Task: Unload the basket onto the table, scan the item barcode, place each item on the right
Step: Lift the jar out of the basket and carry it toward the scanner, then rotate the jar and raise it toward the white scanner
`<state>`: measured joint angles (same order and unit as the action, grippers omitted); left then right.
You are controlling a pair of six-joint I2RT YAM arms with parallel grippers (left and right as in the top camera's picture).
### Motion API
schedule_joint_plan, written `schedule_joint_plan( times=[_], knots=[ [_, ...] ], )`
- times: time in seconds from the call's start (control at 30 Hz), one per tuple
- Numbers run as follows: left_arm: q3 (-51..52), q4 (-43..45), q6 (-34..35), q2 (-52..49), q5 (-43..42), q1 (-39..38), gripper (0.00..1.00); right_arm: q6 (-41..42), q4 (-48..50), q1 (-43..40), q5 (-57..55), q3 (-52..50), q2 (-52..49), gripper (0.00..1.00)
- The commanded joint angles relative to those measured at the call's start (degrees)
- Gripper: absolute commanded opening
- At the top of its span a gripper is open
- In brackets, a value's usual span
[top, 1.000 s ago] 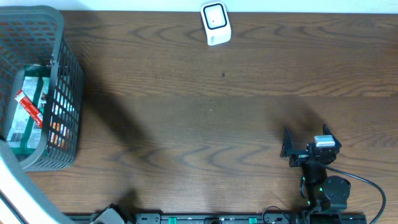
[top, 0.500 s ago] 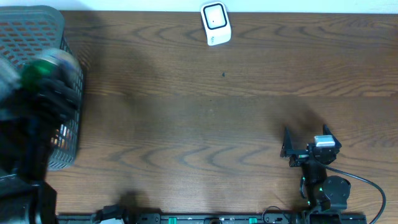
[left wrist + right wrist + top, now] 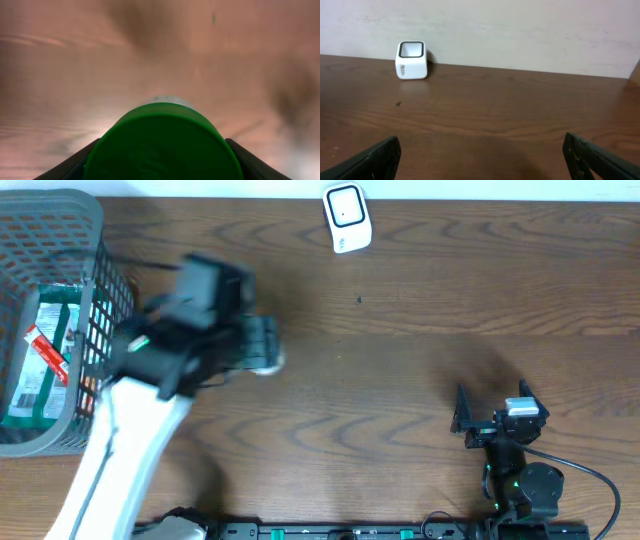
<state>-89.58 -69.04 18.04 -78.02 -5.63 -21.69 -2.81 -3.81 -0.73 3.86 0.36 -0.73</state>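
Left of centre, left gripper (image 3: 248,342) is clamping a green-lidded jar (image 3: 162,142) for the one-o'clock scanner (image 3: 346,217); right gripper (image 3: 492,408) is waiting agape.

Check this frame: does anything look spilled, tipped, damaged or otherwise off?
Nothing stands out. The left gripper holds a green-lidded container over the table, blurred in the overhead view. The basket stands upright with packets inside, the scanner sits at the far edge, and the right gripper is open, holding nothing.

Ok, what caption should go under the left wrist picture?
Left gripper holding a green-lidded container, with the brown wooden table beyond.
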Motion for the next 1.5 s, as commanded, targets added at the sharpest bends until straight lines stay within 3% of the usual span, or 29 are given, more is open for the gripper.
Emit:
schedule_joint_plan(
  times=[0.0, 0.5, 0.9, 1.23, 1.3, 1.47],
  knots=[
    [0.07, -1.11, 0.35, -7.39, -0.52, -4.52, 0.57, -0.66, -0.22, -0.5, -0.13, -0.04, 0.35, 0.99],
    [-3.63, -7.43, -3.19, -32.7, -12.37, -7.72, 0.57, -0.66, -0.24, -0.5, -0.13, -0.04, 0.35, 0.99],
    [-3.63, -6.32, -4.24, -41.33, -12.35, -12.66, 0.56, -0.66, -0.22, -0.5, -0.13, -0.04, 0.35, 0.99],
    [-3.61, -0.76, -4.24, -42.56, -12.31, -13.44, 0.56, -0.66, -0.24, -0.5, -0.13, -0.04, 0.35, 0.99],
    [-3.5, 0.98, -4.17, -42.56, -12.33, -13.44, 0.58, -0.66, -0.22, -0.5, -0.13, -0.04, 0.35, 0.99],
    [-3.39, 3.91, -4.0, -42.56, -12.33, -13.44, 0.8, -0.66, -0.22, -0.5, -0.13, -0.04, 0.35, 0.99]
  ],
)
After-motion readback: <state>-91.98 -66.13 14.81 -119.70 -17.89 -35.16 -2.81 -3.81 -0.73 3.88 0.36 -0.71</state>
